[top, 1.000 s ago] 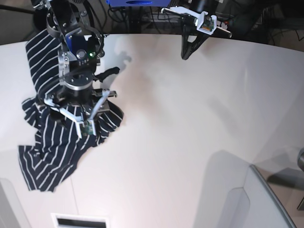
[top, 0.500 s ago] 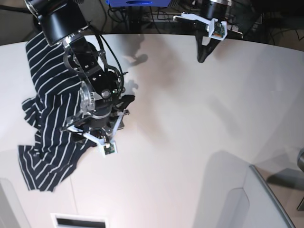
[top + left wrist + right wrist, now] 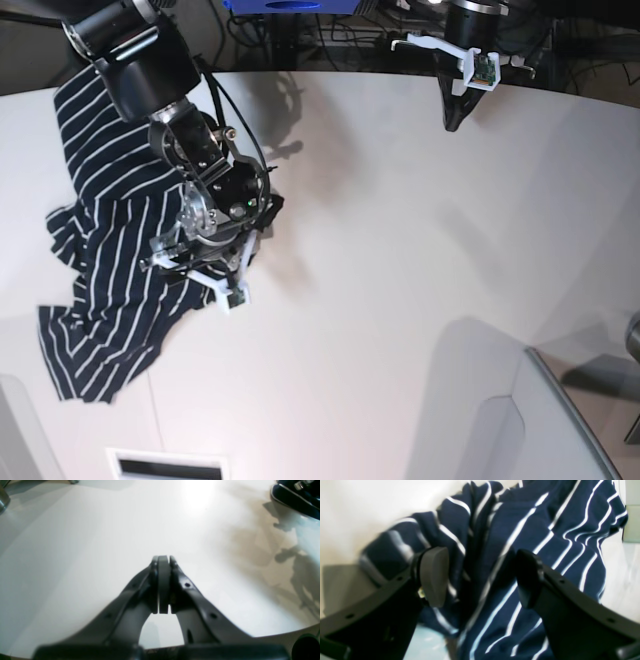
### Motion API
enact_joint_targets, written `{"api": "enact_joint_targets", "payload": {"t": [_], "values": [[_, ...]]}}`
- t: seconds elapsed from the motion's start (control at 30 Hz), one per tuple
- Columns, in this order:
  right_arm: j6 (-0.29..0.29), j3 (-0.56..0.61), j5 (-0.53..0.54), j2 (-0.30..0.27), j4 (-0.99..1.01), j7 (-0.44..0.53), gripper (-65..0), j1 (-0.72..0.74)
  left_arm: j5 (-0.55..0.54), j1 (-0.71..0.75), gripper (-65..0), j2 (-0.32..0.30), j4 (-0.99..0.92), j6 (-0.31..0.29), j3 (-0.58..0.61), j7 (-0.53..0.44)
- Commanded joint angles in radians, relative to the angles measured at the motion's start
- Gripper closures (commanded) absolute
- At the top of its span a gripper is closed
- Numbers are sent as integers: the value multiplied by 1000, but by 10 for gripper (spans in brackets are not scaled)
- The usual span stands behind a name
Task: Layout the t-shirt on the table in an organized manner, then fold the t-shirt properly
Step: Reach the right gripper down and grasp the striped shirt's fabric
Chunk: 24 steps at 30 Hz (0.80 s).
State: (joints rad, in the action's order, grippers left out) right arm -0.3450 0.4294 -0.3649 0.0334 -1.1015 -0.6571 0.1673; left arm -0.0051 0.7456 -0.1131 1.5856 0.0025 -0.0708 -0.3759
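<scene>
Your right gripper [image 3: 480, 580] hangs over the t-shirt [image 3: 105, 270] with its jaws spread wide, one pad [image 3: 435, 576] to each side of a ridge of bunched fabric and nothing pinched between them; your left gripper [image 3: 163, 583] is pressed fully shut on nothing, poised above bare table [image 3: 75, 555] near the far edge, well apart from the garment. You appear to be in the layout step, with folding not yet begun. The next move likely calls for closing the open jaws on the thick ridge of cloth between them, while your left arm stays near the far edge. The dark navy shirt with thin white stripes lies crumpled at the table's left side in the base view, rumpled and doubled over itself.
</scene>
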Motion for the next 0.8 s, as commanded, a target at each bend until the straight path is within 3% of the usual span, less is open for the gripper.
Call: {"api": "enact_joint_targets", "payload": {"t": [0.0, 0.17, 0.37, 0.53, 0.7, 0.77], "values": [[-26, -36, -23, -3, -4, 21, -390, 31, -3, 10, 0, -4, 11, 6, -2, -22], [-26, -83, -23, -3, 21, 41, -357, 38, -3, 9, 0, -4, 3, 6, 4, -21], [-26, -83, -24, 6, 2, 38, -101, 19, -3, -14, 0, -4, -73, 6, 10, -24], [-26, -83, -24, 7, -27, 38, -99, 8, -3, -14, 0, -4, -89, 6, 6, -25], [-26, -83, -24, 7, -27, 38, -2, 10, -3, -18, 0, -4, -87, 6, 2, -27], [-26, -83, -24, 7, -27, 38, -11, 8, -3, -18, 0, -4, -86, 6, 7, -27]]}}
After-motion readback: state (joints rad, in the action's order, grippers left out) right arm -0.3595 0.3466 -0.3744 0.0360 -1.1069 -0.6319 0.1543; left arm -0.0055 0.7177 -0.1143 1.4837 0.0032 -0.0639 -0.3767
